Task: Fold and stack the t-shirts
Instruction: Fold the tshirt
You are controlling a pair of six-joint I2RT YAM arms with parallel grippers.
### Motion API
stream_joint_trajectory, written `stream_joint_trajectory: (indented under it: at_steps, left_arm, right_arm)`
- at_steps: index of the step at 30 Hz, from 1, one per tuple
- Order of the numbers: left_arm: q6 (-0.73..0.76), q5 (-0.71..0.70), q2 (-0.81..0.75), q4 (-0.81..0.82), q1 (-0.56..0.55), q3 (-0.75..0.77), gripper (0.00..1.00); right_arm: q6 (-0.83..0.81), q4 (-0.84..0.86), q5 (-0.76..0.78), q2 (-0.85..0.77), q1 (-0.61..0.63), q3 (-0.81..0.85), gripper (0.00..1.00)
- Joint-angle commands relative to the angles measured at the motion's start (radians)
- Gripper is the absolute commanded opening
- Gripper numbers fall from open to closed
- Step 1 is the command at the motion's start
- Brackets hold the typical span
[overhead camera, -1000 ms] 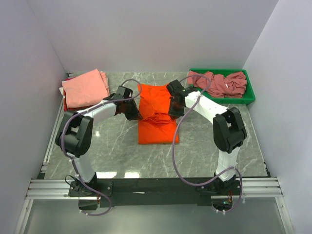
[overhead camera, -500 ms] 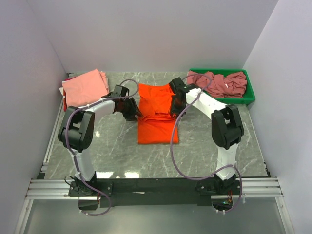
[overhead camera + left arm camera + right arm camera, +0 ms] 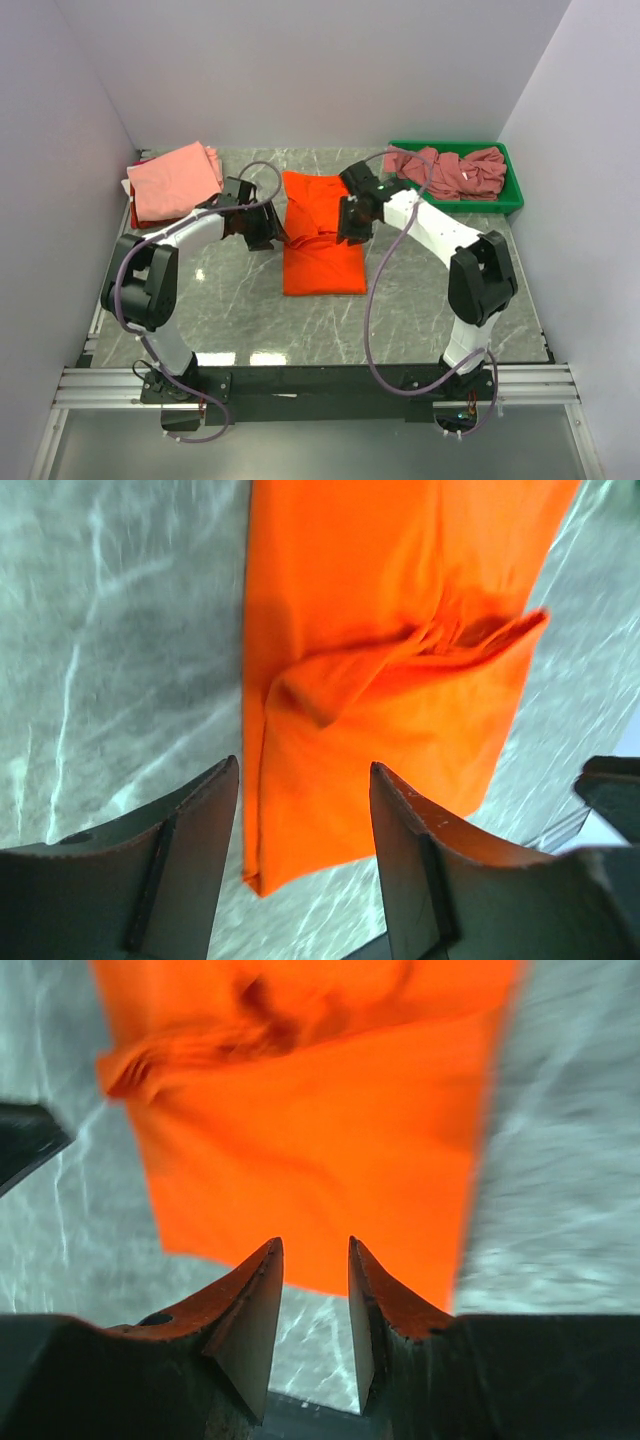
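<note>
Jaws stood parted and empty: left gripper [image 3: 272, 234] at the nine o'clock edge of the folded orange t-shirt [image 3: 322, 255], right gripper [image 3: 348, 230] at three; its long axis ran twelve to six on the table [image 3: 430, 300].

A folded t-shirt [image 3: 322, 240] lies at the middle of the table [image 3: 420, 290]. A second folded t-shirt [image 3: 175, 180] lies at the far left corner, and a bin [image 3: 500, 206] at the far right holds crumpled t-shirts [image 3: 450, 170].
</note>
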Motion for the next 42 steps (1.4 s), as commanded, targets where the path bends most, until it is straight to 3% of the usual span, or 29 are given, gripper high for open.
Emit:
stream_joint_trajectory:
  at_steps: [1,5,19,22,32,39,42]
  left_arm:
    - [0.081,0.059,-0.029,0.007,-0.003,-0.057,0.60]
    - [0.110,0.079,-0.040,-0.012,-0.004,-0.101,0.59]
    - [0.078,0.120,-0.107,0.010,-0.058,-0.207,0.59]
    - [0.075,0.120,-0.107,0.013,-0.061,-0.201,0.59]
    - [0.092,0.102,-0.116,-0.027,-0.073,-0.179,0.59]
    - [0.120,0.065,-0.107,-0.079,-0.073,-0.156,0.59]
    - [0.114,0.064,-0.116,-0.076,-0.073,-0.164,0.59]
  right_arm:
    - [0.029,0.046,-0.054,0.016,0.065,-0.031,0.40]
    - [0.085,0.041,-0.071,0.044,0.100,-0.047,0.38]
    - [0.142,0.092,-0.047,-0.175,0.061,-0.397,0.39]
    - [0.124,0.135,-0.042,-0.212,0.051,-0.446,0.52]
    - [0.118,0.403,-0.113,-0.358,-0.024,-0.664,0.67]
    - [0.075,0.462,-0.142,-0.334,-0.047,-0.673,0.65]
    - [0.067,0.445,-0.157,-0.288,-0.048,-0.655,0.59]
